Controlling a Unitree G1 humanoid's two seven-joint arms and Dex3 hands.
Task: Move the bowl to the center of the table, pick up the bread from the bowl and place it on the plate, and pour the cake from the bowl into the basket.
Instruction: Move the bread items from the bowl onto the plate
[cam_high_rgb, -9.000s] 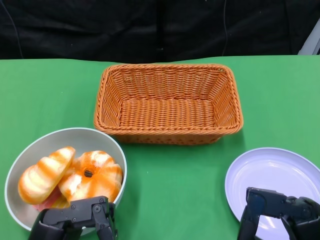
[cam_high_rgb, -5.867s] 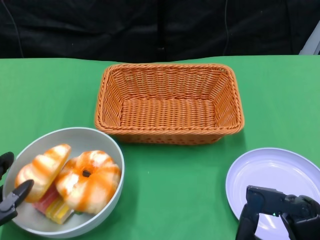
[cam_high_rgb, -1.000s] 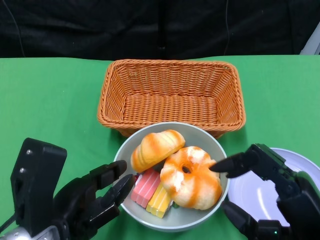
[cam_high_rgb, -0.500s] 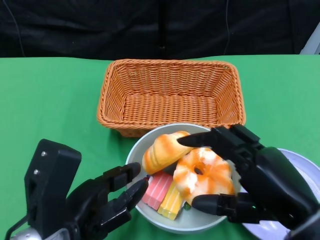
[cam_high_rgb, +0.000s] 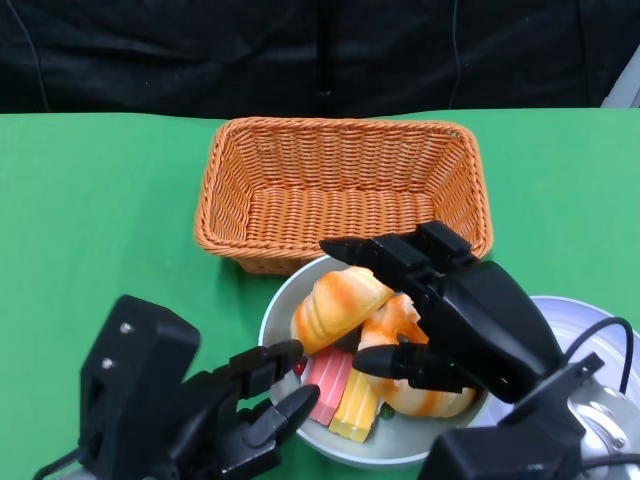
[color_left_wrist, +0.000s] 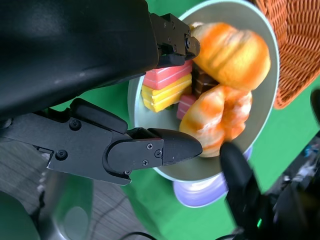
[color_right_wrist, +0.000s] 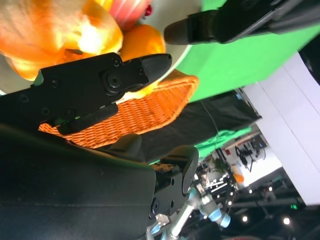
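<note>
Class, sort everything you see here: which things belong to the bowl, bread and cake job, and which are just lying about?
Belongs to the job:
bowl
bread
cake
basket
plate
right hand
left hand

Just lying about:
nothing else on the green table

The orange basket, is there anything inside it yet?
Empty. The head view shows only bare weave on the wicker basket's floor; the breads and cake slices sit in the grey bowl.

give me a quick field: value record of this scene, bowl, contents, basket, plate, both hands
bowl: grey, just in front of the basket
contents: striped bread roll, ring-shaped bread, pink and yellow cake slices
basket: orange wicker, empty
plate: pale, mostly hidden, right of bowl
left hand: open, at bowl's near left rim
right hand: fingers around striped bread roll, not yet closed
</note>
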